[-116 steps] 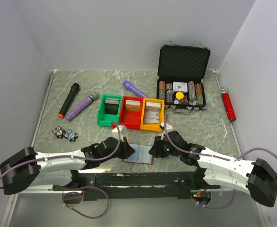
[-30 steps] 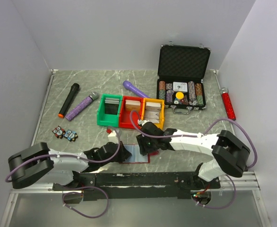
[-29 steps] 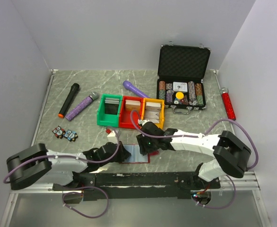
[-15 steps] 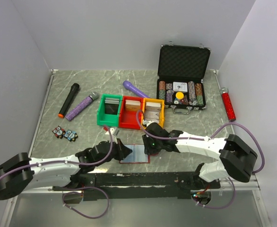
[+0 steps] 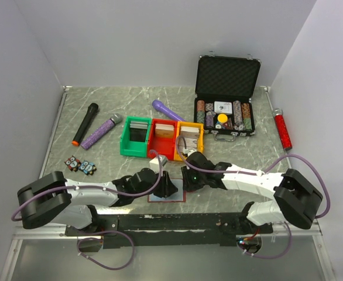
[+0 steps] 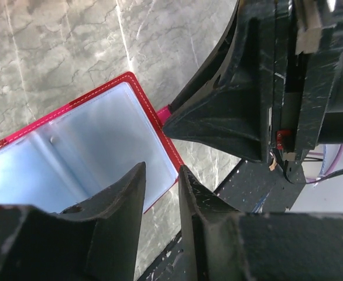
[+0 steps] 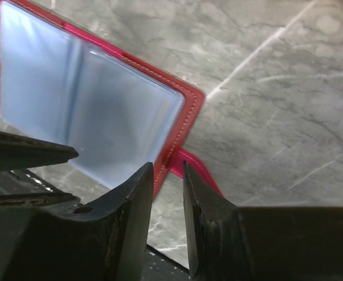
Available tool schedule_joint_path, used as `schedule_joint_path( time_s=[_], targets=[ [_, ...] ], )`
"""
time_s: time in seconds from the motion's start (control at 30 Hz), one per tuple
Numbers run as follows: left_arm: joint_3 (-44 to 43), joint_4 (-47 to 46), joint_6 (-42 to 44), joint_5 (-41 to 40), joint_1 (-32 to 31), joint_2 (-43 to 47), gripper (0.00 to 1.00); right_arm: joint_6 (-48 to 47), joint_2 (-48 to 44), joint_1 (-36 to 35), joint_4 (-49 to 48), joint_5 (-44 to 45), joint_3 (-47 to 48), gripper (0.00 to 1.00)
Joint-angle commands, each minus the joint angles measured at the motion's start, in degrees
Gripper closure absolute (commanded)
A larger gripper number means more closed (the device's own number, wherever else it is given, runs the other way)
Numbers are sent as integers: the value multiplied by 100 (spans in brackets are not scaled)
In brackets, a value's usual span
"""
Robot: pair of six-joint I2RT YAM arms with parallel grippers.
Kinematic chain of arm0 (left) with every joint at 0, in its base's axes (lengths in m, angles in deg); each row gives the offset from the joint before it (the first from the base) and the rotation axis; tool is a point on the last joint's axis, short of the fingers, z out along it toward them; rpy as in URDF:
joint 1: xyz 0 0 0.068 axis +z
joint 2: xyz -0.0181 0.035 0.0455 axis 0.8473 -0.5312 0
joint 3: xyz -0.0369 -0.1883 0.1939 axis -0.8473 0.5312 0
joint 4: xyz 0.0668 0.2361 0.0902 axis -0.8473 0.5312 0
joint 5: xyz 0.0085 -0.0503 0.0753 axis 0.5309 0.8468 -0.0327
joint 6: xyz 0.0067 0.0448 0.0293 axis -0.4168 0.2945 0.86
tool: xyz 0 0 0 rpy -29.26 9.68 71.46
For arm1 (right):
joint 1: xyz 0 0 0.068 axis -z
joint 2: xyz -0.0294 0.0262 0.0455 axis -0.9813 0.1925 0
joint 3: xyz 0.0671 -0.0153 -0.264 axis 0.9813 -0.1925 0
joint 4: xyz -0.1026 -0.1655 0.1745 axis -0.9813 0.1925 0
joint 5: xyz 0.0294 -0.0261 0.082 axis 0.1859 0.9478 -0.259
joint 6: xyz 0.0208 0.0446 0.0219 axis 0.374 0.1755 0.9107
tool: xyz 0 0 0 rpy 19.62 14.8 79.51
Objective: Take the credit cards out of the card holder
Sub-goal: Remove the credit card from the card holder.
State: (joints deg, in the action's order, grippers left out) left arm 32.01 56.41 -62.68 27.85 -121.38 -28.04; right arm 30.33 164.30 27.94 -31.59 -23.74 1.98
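Observation:
The dark-red card holder [image 5: 177,192] lies open and flat on the marble table near the front edge, pale blue sleeves up. It also shows in the left wrist view [image 6: 83,149] and the right wrist view [image 7: 89,99]. No card shows in the sleeves. My left gripper [image 5: 167,186] hangs over its right half, jaws a narrow gap apart and empty [image 6: 161,171]. My right gripper [image 5: 189,178] is at the holder's right edge, jaws narrowly apart [image 7: 167,168] just above the red edge and snap tab [image 7: 198,167], gripping nothing.
Green [image 5: 134,137], red [image 5: 162,139] and yellow [image 5: 189,141] bins stand just behind the holder. An open poker chip case [image 5: 225,111] is at the back right. Microphones [image 5: 85,124] [image 5: 101,131] lie at the left. A black rail [image 5: 171,222] runs along the near edge.
My left gripper has moved right, onto the card holder's right half. My right gripper has lowered slightly at the holder's right edge. The holder stays open and flat.

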Motion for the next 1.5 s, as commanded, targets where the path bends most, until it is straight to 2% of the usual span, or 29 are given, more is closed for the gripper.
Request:
schedule_joint_path(
  time_s=[0.0,0.17,0.33,0.5,0.63,0.8,1.07,1.2,1.47],
  targets=[
    [-217,133,80,-142,-43,-81,66,-20,-58,112,-254,-82,-125,65],
    [-16,230,-113,-468,-43,112,69,-55,-294,209,-263,-162,-222,59],
    [108,335,-149,-635,-52,315,70,-160,-822,349,184,102,-161,41],
    [160,432,-131,-653,-43,403,70,-336,-1042,753,291,-20,-318,37],
    [231,362,-184,-662,-43,429,70,-345,-955,1026,10,-476,-538,40],
    [249,291,-202,-644,-52,429,70,-196,-735,1027,-438,-978,-705,46],
    [450,204,-298,-671,-43,579,70,-73,-481,1027,-1027,-1734,-934,48],
    [425,186,-263,-627,-43,553,70,-11,-278,1027,-1255,-1928,-899,51],
    [468,124,-272,-600,-43,517,71,24,-76,1027,-1379,-2007,-864,64]
  ],
)
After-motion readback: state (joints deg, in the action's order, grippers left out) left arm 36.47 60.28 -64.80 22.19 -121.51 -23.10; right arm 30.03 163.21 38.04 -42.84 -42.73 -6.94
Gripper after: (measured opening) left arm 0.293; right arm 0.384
